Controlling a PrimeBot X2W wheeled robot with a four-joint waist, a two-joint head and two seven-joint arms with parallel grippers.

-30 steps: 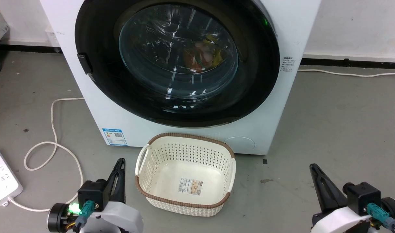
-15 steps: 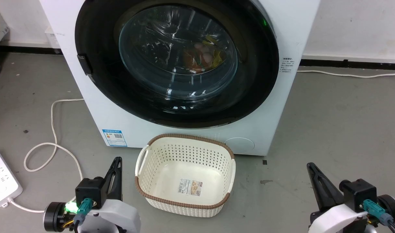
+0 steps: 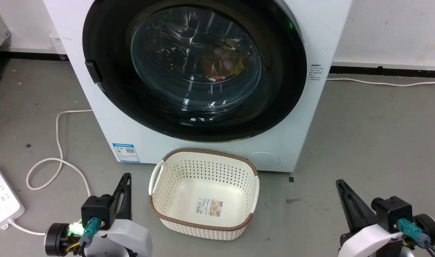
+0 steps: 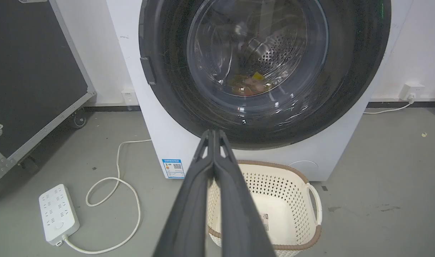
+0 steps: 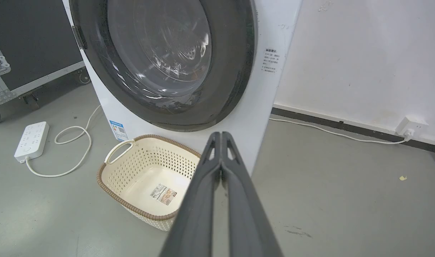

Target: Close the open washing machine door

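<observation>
a white power strip (image 3: 1,200) lies on the floor at far left. right of it my left claw (image 3: 126,177) hangs low, fingers pressed together on nothing. ahead, the washing machine door (image 3: 194,67) lies flat against the front of the washing machine (image 3: 128,128), with no gap along its black rim that i can see, so the closing looks done. the cream basket (image 3: 203,151) sits below. my right claw (image 3: 340,184) is clenched empty too. next, if anything, a firm press near the latch side to confirm.

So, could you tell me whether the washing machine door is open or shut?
Shut: the washing machine door lies flush against the washing machine, no gap showing.
</observation>
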